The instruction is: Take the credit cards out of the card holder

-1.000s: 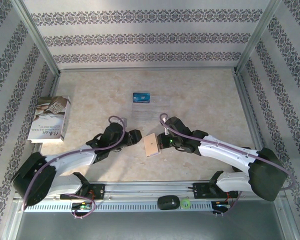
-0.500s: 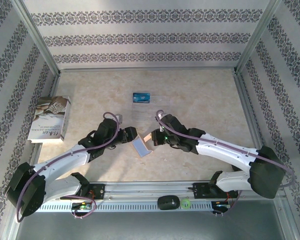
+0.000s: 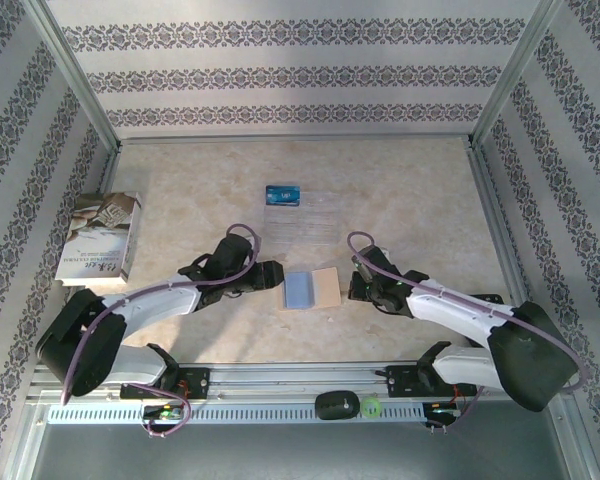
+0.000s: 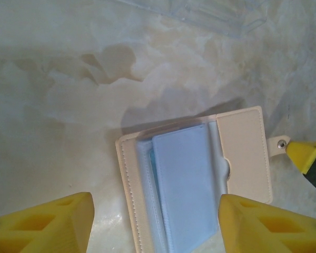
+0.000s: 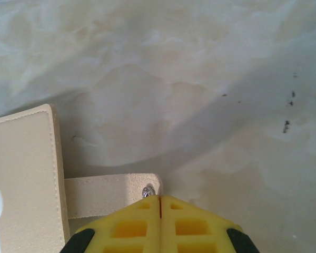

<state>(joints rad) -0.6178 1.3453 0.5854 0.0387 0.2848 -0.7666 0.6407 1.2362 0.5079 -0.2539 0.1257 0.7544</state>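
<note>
On the beige marbled table (image 3: 410,190), the left gripper (image 4: 155,216) gapes wide, gripping nothing; the right gripper (image 5: 159,203) is pressed fully closed. Between them the flat tan folding card holder (image 3: 311,290) lies open, pale lining up. A bright blue plastic card (image 3: 282,194) lies farther back. The holder's small tan tab strap (image 5: 110,195) touches the right fingertips

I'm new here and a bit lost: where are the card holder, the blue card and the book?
card holder (image 3: 325,288): top view, tan right flap.
blue card (image 3: 282,194): top view, its middle.
book (image 3: 100,238): top view, its cover.
</note>
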